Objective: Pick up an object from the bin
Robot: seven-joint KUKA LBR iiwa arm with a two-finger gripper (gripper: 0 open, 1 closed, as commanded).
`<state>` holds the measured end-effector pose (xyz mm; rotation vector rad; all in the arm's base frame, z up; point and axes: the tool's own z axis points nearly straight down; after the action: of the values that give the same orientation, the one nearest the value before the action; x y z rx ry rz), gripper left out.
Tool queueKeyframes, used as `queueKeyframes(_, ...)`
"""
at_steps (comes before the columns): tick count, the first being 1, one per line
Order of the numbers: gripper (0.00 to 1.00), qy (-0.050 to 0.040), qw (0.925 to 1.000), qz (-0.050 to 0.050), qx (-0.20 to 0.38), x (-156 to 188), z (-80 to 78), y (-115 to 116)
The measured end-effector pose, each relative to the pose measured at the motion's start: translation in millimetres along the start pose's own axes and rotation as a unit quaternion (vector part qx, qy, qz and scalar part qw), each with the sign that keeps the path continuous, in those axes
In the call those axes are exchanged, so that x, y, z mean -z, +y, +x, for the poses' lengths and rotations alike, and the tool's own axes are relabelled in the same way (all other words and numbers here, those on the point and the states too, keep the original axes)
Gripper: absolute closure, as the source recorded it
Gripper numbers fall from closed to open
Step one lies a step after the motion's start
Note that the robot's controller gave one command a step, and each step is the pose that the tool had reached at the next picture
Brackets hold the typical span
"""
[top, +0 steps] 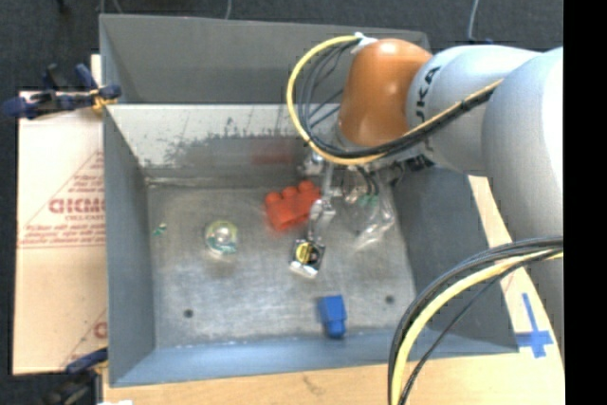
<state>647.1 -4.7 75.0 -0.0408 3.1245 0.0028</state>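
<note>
Camera view, gripper beside right end of red block, its long axis left-right, grip state indiscernible.

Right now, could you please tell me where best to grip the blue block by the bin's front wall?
Probably across the two longer sides of the blue block, coming straight down: it lies flat and alone, and the front wall crowds its near end.

Arm: white-grey, enters from 3 o'clock, reaches toward 9 o'clock. Orange cover: on wrist, domed. Cables: yellow-black, looped round cover on 9 o'clock side. Gripper: beneath cover, at its 7 o'clock, pointing down.
</note>
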Motion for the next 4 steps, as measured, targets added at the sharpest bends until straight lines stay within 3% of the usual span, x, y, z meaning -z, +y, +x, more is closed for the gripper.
queueKeyframes(1,0.00,0.0033,1.0000,0.000,0.000,2.0,-2.3,-0.5)
queueKeyframes(2,0.00,0.0016,0.9992,0.002,-0.041,0.5,-0.6,28.5)
queueKeyframes(3,1.00,-0.0022,0.9991,0.001,-0.041,2.3,-2.5,28.8)
queueKeyframes(4,1.00,0.0043,0.9991,0.002,-0.042,28.1,-5.1,27.4)
